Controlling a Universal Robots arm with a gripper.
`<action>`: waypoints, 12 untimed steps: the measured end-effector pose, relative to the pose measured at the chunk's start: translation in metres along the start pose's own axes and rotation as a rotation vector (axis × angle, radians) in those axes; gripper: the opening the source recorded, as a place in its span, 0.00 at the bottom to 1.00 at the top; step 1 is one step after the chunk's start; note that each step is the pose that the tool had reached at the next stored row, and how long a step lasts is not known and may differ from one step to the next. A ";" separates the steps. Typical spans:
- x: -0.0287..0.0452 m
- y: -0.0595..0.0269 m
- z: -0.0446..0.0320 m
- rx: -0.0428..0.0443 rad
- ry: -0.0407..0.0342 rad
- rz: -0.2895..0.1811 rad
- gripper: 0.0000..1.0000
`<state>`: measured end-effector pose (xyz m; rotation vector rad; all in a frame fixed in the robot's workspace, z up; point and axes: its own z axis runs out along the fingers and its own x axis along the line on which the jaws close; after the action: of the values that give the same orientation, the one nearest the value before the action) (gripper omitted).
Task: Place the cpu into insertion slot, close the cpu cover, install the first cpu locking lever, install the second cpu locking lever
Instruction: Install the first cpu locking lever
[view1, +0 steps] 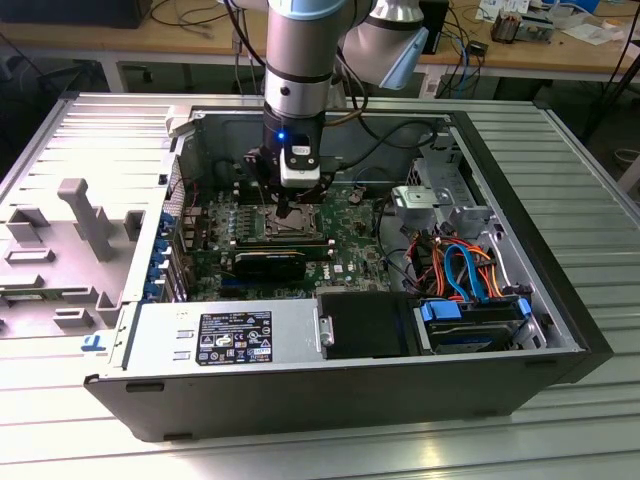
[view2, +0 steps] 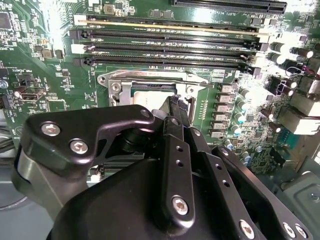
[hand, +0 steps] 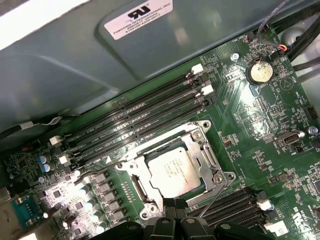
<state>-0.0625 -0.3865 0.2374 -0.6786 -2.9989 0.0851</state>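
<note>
First wrist view: the gripper (hand: 172, 204), clenched on nothing, sits just beside a locking lever (hand: 212, 200); the cpu (hand: 172, 172) lies under the lowered cpu cover (hand: 206, 159). Probably best to push the lever steadily, without slipping off the wire

The cpu (hand: 172, 172) is silvery-grey, the cpu cover (hand: 205, 150) silver, the motherboard (hand: 250, 115) green, the tool (view2: 174, 102) black.

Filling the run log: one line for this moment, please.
cpu: seated | cpu cover: down around it | gripper: low at cover's edge
</note>
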 end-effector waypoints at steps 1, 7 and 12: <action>0.0000 0.0000 0.0000 0.0002 -0.0003 -0.004 0.11; 0.0000 0.0000 0.0000 0.0011 -0.0014 -0.020 0.11; 0.0000 0.0000 0.0000 0.0018 -0.0023 -0.034 0.11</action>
<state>-0.0624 -0.3865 0.2374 -0.6271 -3.0110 0.0868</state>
